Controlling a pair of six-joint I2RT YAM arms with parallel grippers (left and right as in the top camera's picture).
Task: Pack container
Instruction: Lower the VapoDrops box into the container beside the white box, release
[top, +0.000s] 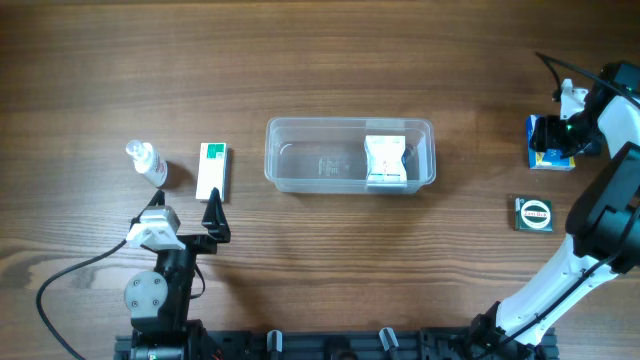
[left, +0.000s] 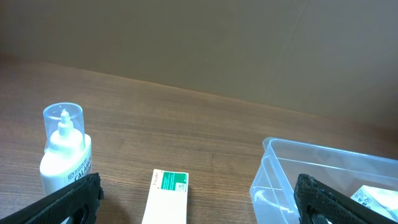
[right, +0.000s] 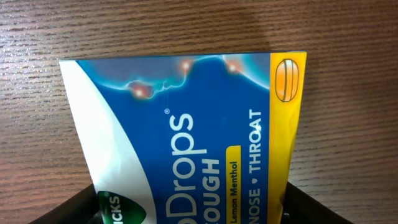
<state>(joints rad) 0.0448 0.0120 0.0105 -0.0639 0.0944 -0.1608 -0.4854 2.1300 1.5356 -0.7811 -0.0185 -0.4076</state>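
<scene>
Slippage is the main worry. The right fingers (right: 62, 211) straddle the blue Vicks cough-drop box (right: 186, 124) at the far right of the surface (top: 320, 60), one on each long edge, and they're pinching it. If the hold is shallow or off-centre, the glossy box may pivot or drop on the way over. The clear container (top: 300, 160) sits mid-surface, well apart from that arm. A white packet (top: 385, 160) already fills its right end, so a careless drop there prob. leaves the box propped on the packet or tilted vs. the rim. A low approach could also shove the light tub. The left fingers (left: 68, 202) are spread wide w/ nothing between them, near the green-and-white box (left: 166, 196). A reach fwd could clip the upright bottle (left: 65, 155) beside it and topple it.
</scene>
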